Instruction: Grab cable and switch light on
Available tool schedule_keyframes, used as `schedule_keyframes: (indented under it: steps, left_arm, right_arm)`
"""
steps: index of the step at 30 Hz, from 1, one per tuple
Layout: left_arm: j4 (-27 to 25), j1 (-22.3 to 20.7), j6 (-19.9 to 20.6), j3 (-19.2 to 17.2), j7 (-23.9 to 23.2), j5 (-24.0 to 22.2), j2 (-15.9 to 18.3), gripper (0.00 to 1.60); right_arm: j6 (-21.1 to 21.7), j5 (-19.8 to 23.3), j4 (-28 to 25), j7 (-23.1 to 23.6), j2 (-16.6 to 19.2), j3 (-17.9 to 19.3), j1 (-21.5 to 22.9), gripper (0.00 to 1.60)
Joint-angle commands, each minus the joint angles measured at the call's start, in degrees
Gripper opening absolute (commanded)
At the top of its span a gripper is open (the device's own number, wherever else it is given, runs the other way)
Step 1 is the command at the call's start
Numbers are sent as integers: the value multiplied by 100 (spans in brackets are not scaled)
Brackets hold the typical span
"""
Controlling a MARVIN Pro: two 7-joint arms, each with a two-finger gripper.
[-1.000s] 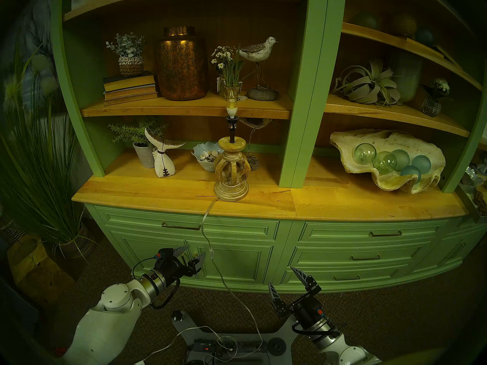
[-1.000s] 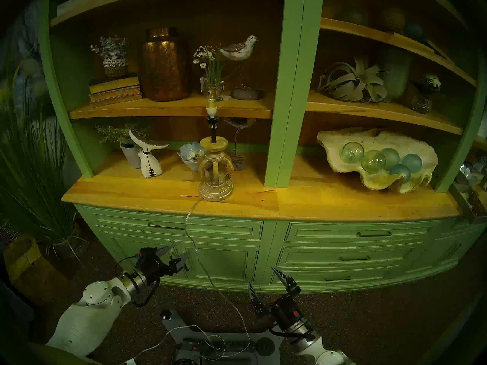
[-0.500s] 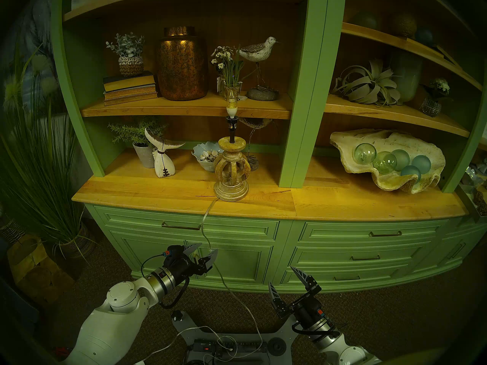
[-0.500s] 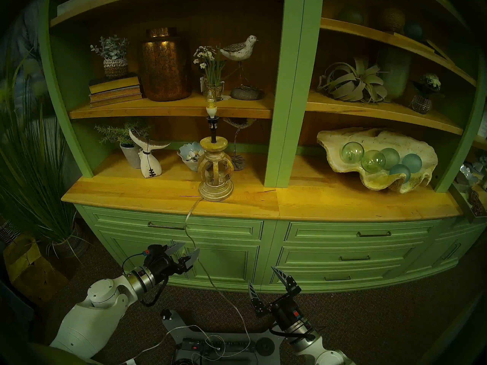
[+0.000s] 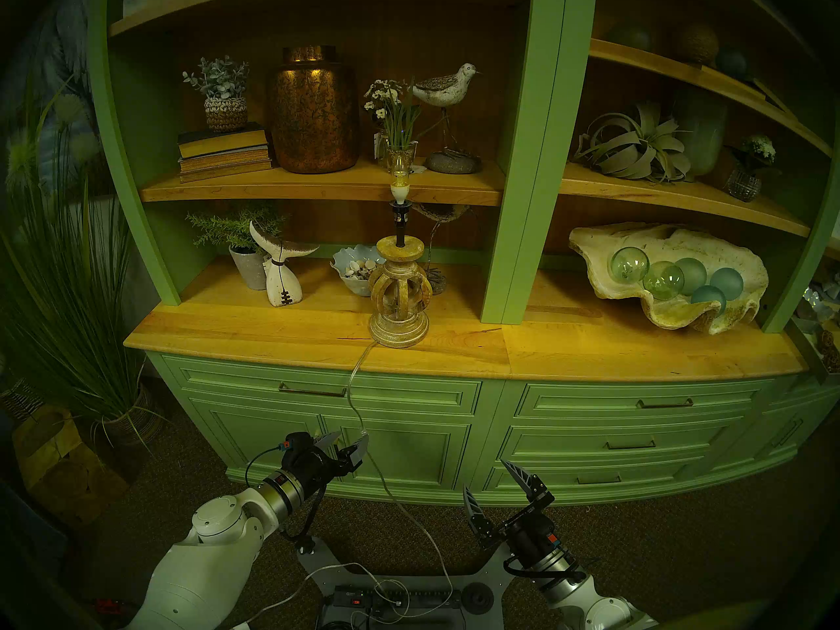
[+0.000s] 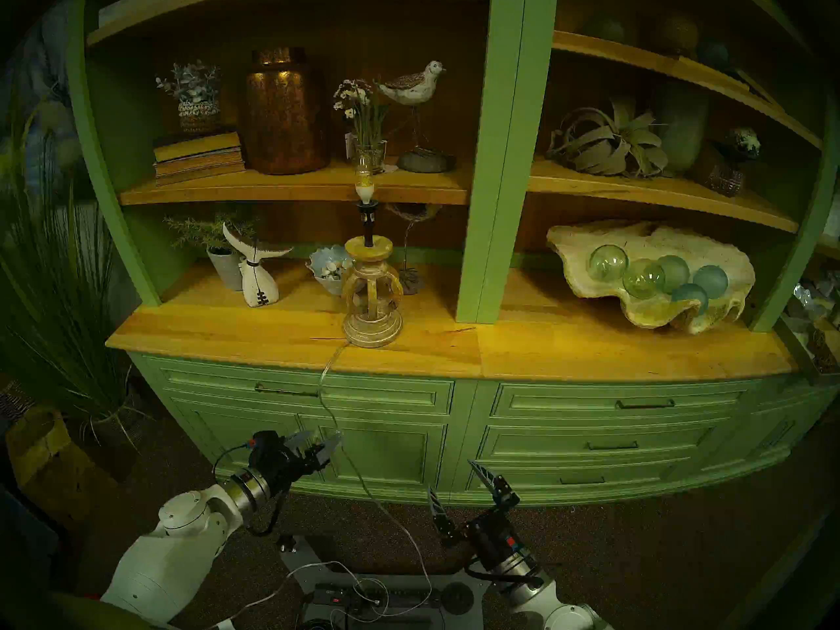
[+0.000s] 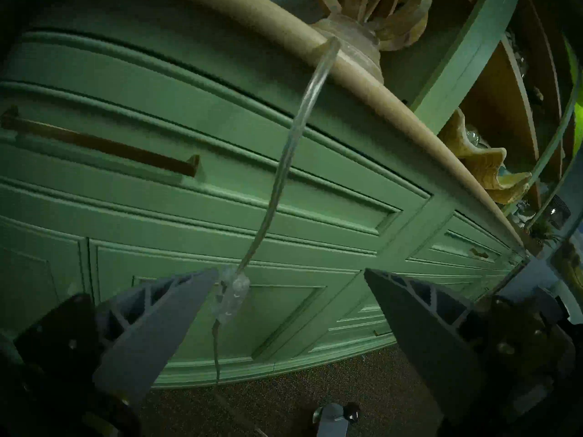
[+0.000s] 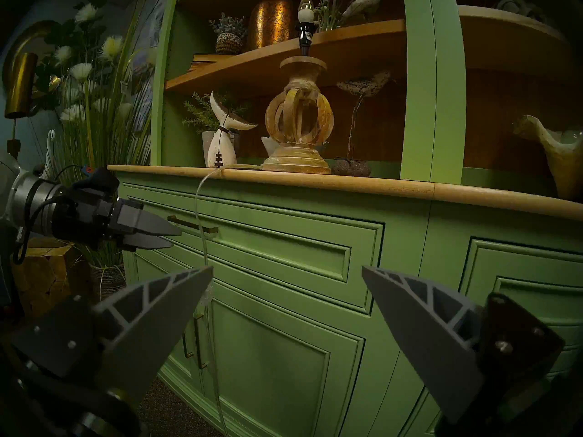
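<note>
Lining up my left gripper (image 7: 290, 300), jaws wide, nothing held | cable (image 7: 284, 162) hangs between my fingers, its switch (image 7: 232, 297) beside one fingertip | limp, light, likely slippery: I'd pinch the rigid switch | right gripper (image 5: 495, 492) open, idle | light (image 5: 399, 179) looks unlit

Lamp (image 5: 399, 297) on countertop (image 5: 254, 329), cable (image 5: 353, 395) over its edge, down cabinet front (image 5: 409, 452).
</note>
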Motion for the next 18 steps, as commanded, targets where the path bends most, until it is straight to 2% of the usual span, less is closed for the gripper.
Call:
schedule_keyframes:
  steps: [1,7,15,18]
  left_arm:
    - [-29,-348,-80,24,-116,-82,-125,160]
    - [-7,-435,-55,63,-124,-54,-124,160]
    - [471,-652,-155,77,-249,-144,-266,160]
    - [476,-715,-144,105,-249,-125,-289,160]
  right_arm:
    - [-62,12,-143,16,10,5,29,160]
    - [-62,11,-144,24,4,12,27,160]
    - [-60,13,-148,38,-2,21,23,160]
    - [-60,10,-143,40,-7,25,25,160]
